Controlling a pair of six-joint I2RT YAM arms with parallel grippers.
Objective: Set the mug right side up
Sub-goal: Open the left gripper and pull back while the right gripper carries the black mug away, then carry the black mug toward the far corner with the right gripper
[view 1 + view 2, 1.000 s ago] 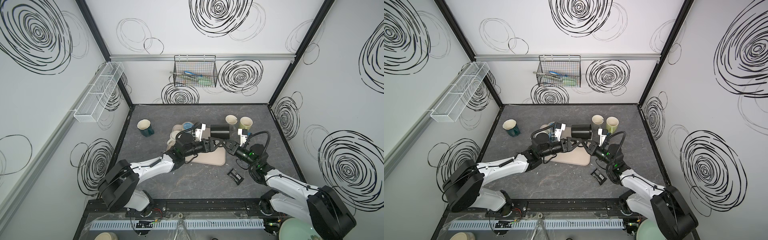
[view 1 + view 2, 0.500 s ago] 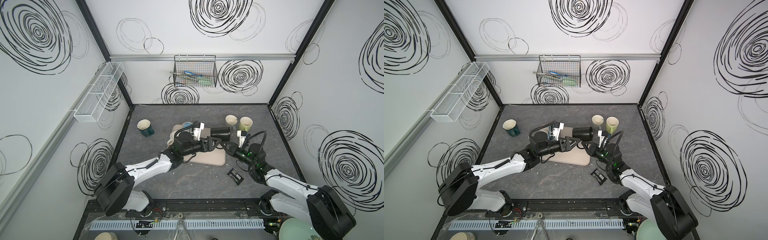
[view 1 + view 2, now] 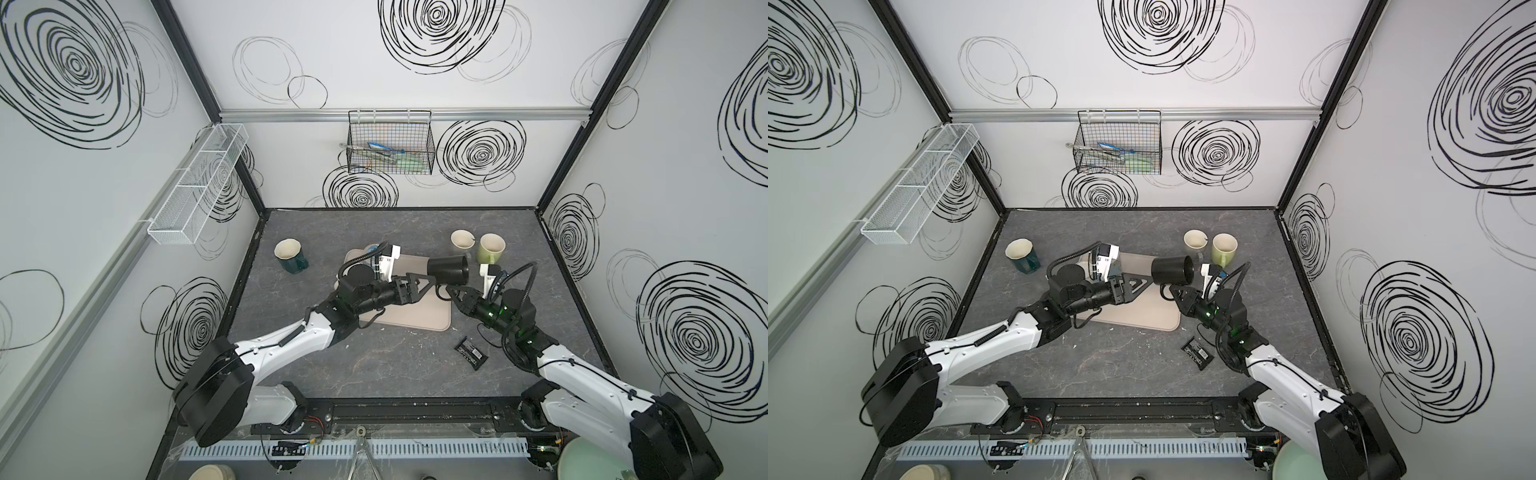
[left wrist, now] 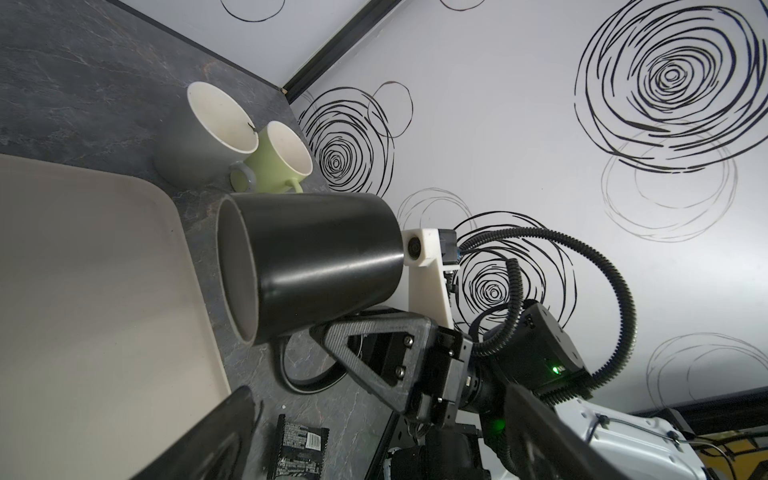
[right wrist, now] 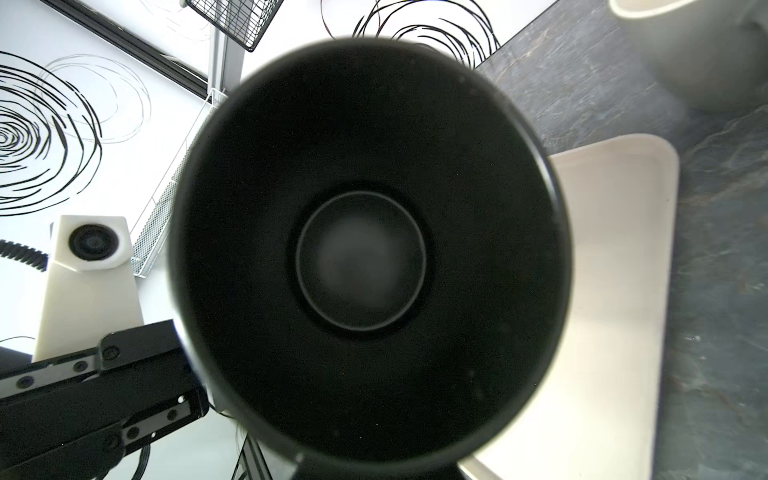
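The black mug [image 3: 449, 270] [image 3: 1172, 271] hangs on its side in the air over the right edge of the beige tray [image 3: 415, 318]. Its mouth points at the right arm, and its dark inside [image 5: 361, 257] fills the right wrist view. My right gripper [image 3: 444, 287] [image 3: 1172, 286] is shut on the mug's handle [image 4: 307, 376] from below. In its own view its jaws are hidden behind the mug. My left gripper [image 3: 432, 280] [image 3: 1151, 280] stands open just left of the mug's base [image 4: 237, 266], touching nothing. Its blurred fingers [image 4: 208, 436] frame the left wrist view.
A dark green mug [image 3: 291, 257] stands upright at the back left. A grey mug [image 3: 462, 240] and a light green mug [image 3: 490, 249] stand upright at the back right, close behind the held mug. A black wrapper [image 3: 469, 352] lies near the right arm. A wire basket [image 3: 390, 143] hangs on the back wall.
The mug has moved a little to the right in the right gripper, and its mouth has turned more toward the right arm. The left gripper has drawn back slightly and stays open.
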